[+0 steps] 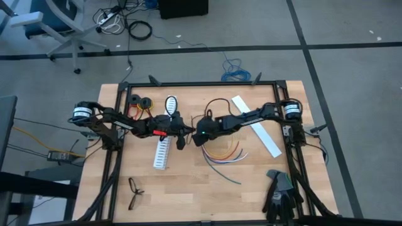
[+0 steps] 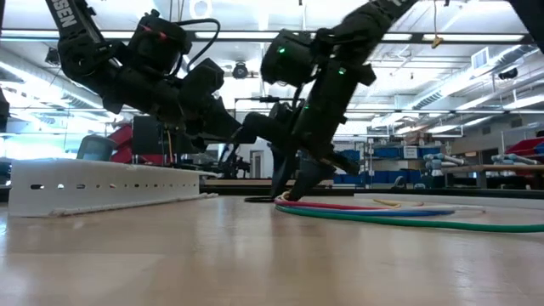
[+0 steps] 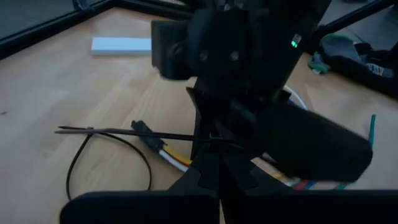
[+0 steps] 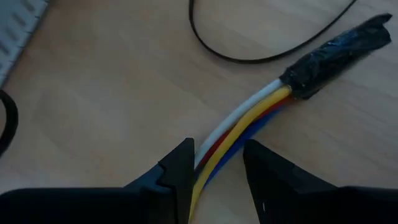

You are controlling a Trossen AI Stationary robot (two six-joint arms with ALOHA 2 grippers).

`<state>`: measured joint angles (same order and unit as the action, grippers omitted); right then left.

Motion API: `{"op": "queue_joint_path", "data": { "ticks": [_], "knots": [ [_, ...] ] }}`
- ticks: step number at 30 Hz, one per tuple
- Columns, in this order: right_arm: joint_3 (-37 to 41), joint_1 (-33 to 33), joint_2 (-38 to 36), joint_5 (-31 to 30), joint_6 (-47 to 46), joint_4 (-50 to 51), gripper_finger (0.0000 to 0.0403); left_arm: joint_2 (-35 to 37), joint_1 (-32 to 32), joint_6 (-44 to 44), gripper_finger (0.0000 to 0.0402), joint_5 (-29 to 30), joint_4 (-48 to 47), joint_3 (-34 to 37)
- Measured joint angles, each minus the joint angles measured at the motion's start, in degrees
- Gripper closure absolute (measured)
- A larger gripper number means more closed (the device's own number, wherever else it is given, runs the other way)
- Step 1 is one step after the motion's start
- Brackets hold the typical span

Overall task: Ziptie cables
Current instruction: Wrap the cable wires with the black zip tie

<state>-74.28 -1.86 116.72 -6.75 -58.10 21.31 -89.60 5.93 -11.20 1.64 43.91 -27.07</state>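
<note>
The cables (image 1: 226,154) are a bundle of white, yellow, red and blue wires lying on the table, one end wrapped in black tape (image 4: 336,50). My right gripper (image 4: 217,168) points down over the bundle near that end, part open around it. My left gripper (image 3: 214,155) is close beside it at mid-table (image 1: 182,135), shut on a thin black ziptie (image 3: 112,131). The ziptie runs straight out over the taped end. A thin black loop (image 3: 81,158) lies on the wood by the taped end. In the left wrist view the right gripper's body hides most of the bundle. My left gripper pinches the ziptie at one end (image 3: 205,139) between its fingertips. The strip lies roughly level, well above the table, and its free end (image 3: 62,129) points away from the fingers. My right gripper has the cables (image 4: 208,152) between its two part-open fingers, a short way back from the taped end. It comes from above, with the fingers across the wires. The bundle lies on the table (image 2: 382,212), its far part spread loose.
A white slotted strip (image 1: 162,152) lies just left of the grippers and a flat white strip (image 1: 256,133) to the right. A black hand tool and dark gloves (image 1: 279,194) sit near the front edge. Tape rolls (image 1: 141,100) lie toward the far edge.
</note>
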Motion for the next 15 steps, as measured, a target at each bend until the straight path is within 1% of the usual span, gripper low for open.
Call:
{"op": "queue_joint_path", "data": {
  "ticks": [4,9,12,15],
  "knots": [
    [-6.1,-0.2,2.0,-0.1,-0.3,6.0,0.0274,0.0,0.0,0.2,0.0400,-0.1,-0.4,0.0],
    [-10.1,-1.3,2.6,-4.1,0.1,10.2,0.0281,0.0,0.0,0.0,0.0400,0.3,-0.9,0.0],
    [-10.9,-2.5,4.4,-4.7,3.2,11.7,0.0303,0.0,0.2,0.0,0.0400,1.0,-1.5,0.0],
    [-11.2,-3.5,6.9,-2.5,7.3,12.1,0.0349,0.0,0.2,0.0,0.0400,0.7,-1.9,0.1]
  ]
}}
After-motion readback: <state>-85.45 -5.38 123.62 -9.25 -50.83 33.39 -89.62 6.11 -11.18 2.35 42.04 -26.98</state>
